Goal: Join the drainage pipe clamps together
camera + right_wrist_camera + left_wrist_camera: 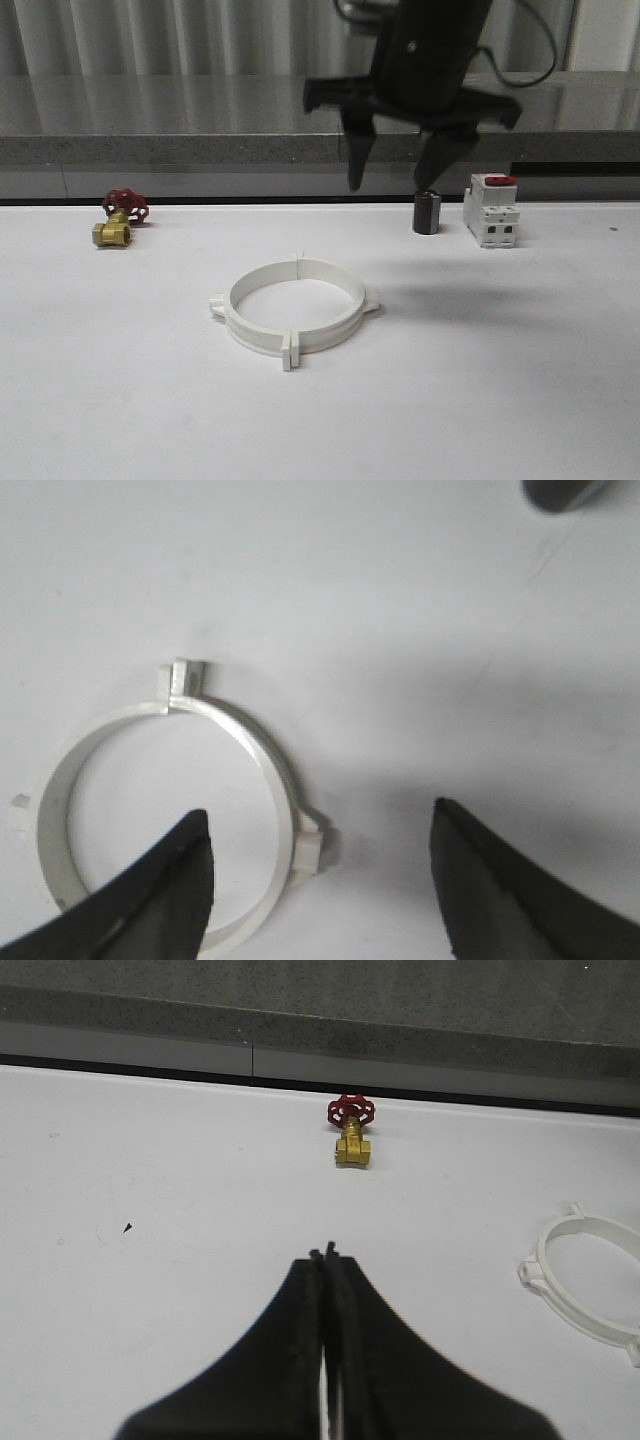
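The two white drainage pipe clamps [322, 338] lie flat in the middle of the white table, set end to end as one wide ring. Their end tabs meet at the front and at the back, and small tabs stick out left and right. My right gripper [390, 183] hangs open high above the table, behind and to the right of the ring. In the right wrist view the right gripper [320, 815] has its fingers spread wide over one side of the clamps [262, 748], holding nothing. My left gripper [323, 1252] is shut and empty, with the clamps [560, 1295] off to its side.
A brass valve with a red handwheel [118, 220] [352, 1135] sits at the back left. A dark cylinder [427, 212] and a white breaker with a red switch [490, 210] stand at the back right. A grey ledge [200, 150] bounds the table's far edge.
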